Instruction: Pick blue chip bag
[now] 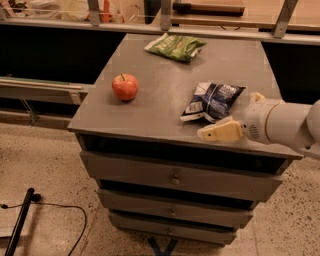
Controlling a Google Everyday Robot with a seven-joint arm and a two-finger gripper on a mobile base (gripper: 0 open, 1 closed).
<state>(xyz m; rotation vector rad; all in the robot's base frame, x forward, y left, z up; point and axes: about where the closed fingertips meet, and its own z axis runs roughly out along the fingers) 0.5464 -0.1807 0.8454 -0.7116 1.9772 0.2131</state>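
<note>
The blue chip bag [214, 101] is crumpled dark navy foil with white patches and lies on the right part of the grey cabinet top [160, 107]. My gripper [229, 116] comes in from the right on a white arm [285, 122], right beside the bag. One cream finger [220, 132] lies just in front of the bag near the cabinet's front edge. The other finger [256, 96] shows to the bag's right. The gripper is open and holds nothing.
A red apple [125, 86] sits on the left of the top. A green chip bag [176, 46] lies at the back. Drawers [175, 176] are below the top. A railing [165, 15] runs behind. A black cable [55, 207] lies on the floor.
</note>
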